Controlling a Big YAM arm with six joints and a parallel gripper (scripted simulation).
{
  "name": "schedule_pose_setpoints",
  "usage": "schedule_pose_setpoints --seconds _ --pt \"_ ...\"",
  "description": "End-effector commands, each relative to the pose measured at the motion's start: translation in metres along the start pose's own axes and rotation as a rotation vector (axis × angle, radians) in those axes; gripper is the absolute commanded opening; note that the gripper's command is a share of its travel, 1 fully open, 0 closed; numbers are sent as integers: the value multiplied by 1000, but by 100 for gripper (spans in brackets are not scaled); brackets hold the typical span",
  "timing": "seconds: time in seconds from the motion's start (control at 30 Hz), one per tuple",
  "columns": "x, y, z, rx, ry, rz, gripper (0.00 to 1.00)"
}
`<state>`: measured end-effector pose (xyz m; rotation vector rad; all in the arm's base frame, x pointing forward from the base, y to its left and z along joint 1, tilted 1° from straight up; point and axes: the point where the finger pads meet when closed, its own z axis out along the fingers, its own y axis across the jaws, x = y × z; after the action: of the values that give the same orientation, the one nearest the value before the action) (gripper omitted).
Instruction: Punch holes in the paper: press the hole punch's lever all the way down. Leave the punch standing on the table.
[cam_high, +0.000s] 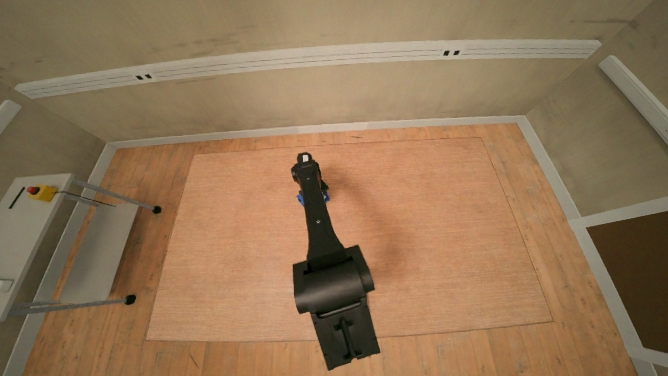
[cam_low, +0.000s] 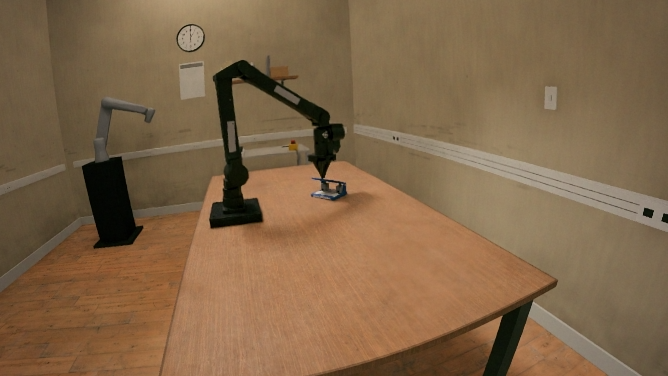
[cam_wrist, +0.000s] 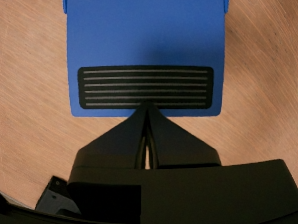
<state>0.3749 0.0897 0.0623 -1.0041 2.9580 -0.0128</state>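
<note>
While the blue hole punch (cam_wrist: 143, 46) stands on the wooden counter (cam_low: 350, 280), near the middle of the top view, its ribbed black pad (cam_wrist: 145, 87) sits just beyond the jaws, which are pressed fully together, gripping nothing, pointing straight down from the black arm (cam_low: 280, 95).

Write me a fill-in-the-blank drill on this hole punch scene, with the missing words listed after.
1. The hole punch's lever is coloured ____.
2. The black parallel gripper has its fingers ____, holding nothing.
3. The gripper's tip sits over the lever's ribbed ____ pad.
4. The punch stands on a ____ table.

Missing words: blue; shut; black; wooden
</note>
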Motion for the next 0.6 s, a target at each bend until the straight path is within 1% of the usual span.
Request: schedule_pose_setpoints --seconds 0.0,0.13,0.57 --pt "3 -2 14 -1 6 -6 0" --pt "3 -1 17 -1 6 -7 0" --pt "3 0 17 -2 6 -9 0"
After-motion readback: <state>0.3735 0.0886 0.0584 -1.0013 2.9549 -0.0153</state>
